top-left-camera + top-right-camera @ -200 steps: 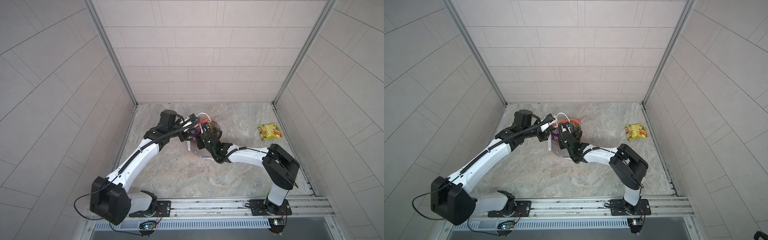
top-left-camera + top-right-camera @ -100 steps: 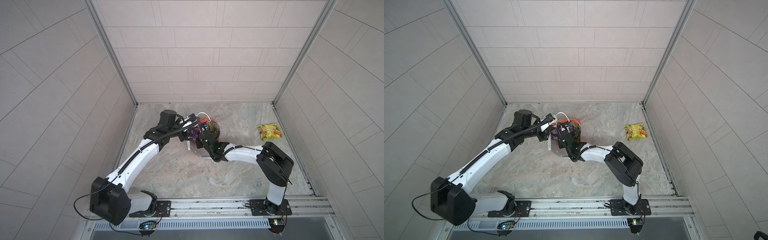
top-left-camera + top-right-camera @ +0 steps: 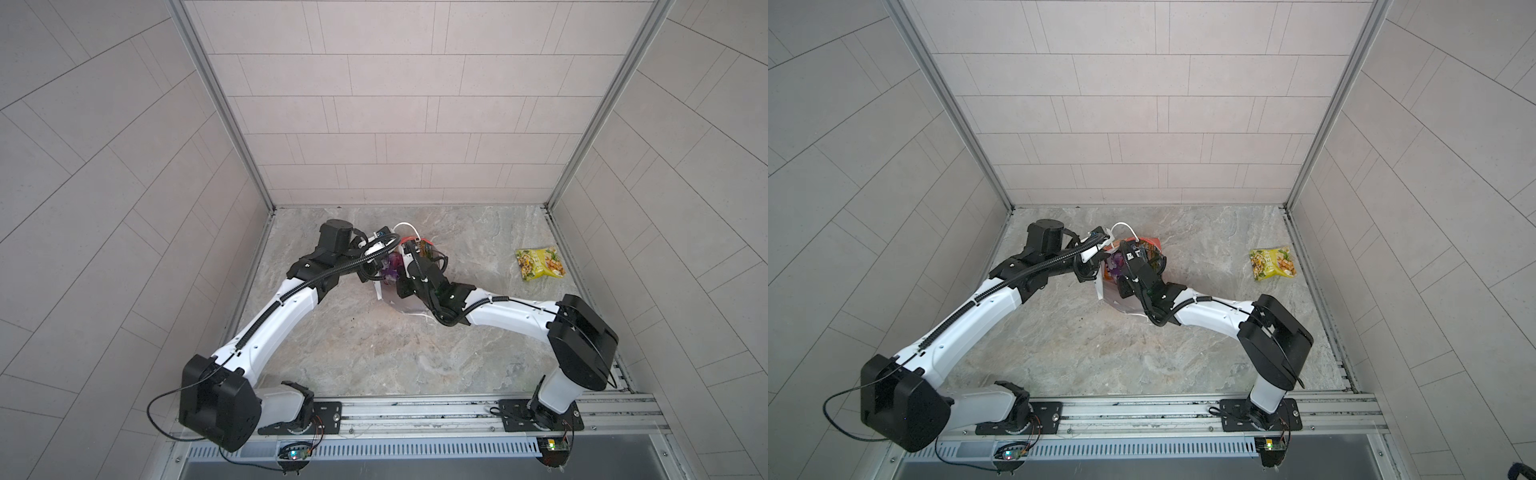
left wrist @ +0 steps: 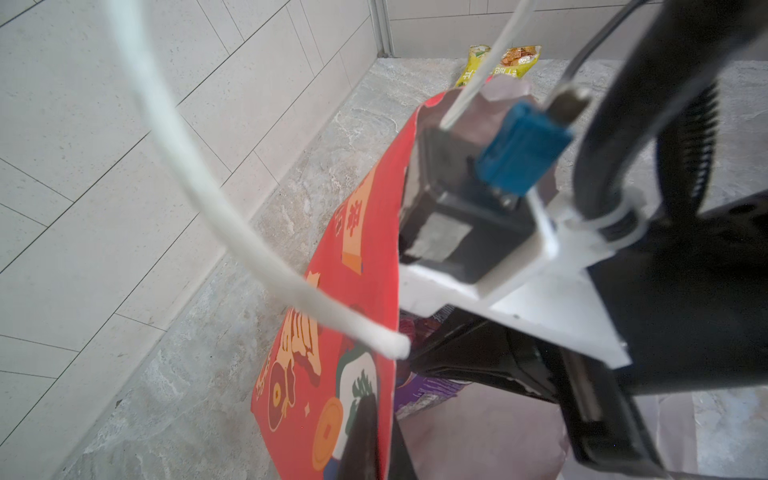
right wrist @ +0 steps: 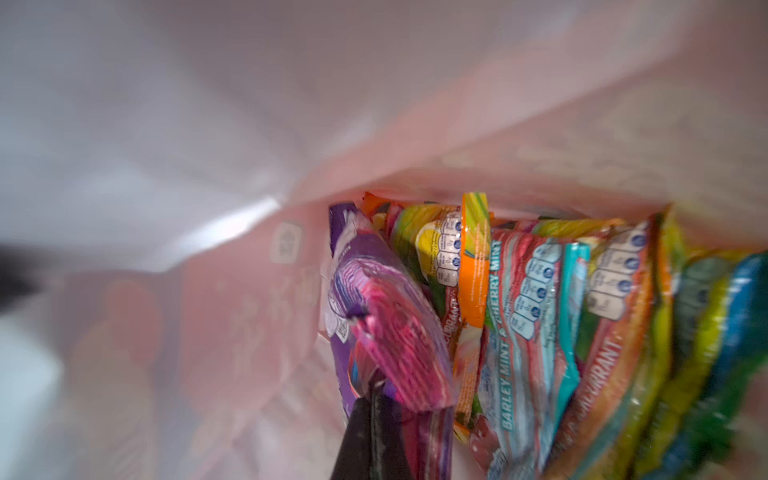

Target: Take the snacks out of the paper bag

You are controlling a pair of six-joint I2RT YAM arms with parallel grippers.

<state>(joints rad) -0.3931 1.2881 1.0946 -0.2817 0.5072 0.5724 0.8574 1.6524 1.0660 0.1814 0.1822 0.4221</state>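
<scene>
The right gripper, jaws pinched on the glossy purple-pink snack packet inside the tall red paper bag, could lose its slick edge hold or drag neighbours when lifting.

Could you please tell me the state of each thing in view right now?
bag: mouth open, rim held.
left gripper: shut on bag rim.
right gripper: inside bag, shut on purple packet.
purple packet: pinched, in bag.
other packets: packed on edge in bag.
yellow-green packet: out, flat on table.
</scene>
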